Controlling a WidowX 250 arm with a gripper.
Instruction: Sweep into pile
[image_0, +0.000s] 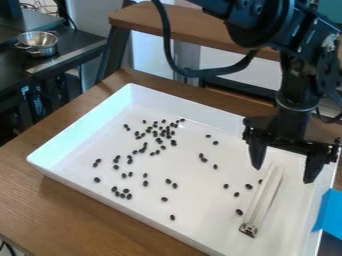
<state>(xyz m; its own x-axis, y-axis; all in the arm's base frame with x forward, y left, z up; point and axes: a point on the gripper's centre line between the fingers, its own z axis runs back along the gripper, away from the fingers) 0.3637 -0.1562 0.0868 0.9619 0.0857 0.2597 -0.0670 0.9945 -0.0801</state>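
find a shallow white tray (77, 131) across most of the frame, set on the wooden table (40, 200). inside it, see dark beans (174, 142) strewn about, thickest above and left of center, with a small bunch at lower left and strays toward the right. in the tray's right part, see a long white tool (259, 197), metal end lowest. find the hand (284, 174) at right, over the tray, spread wide. at upper left, see a metal pot (41, 51).
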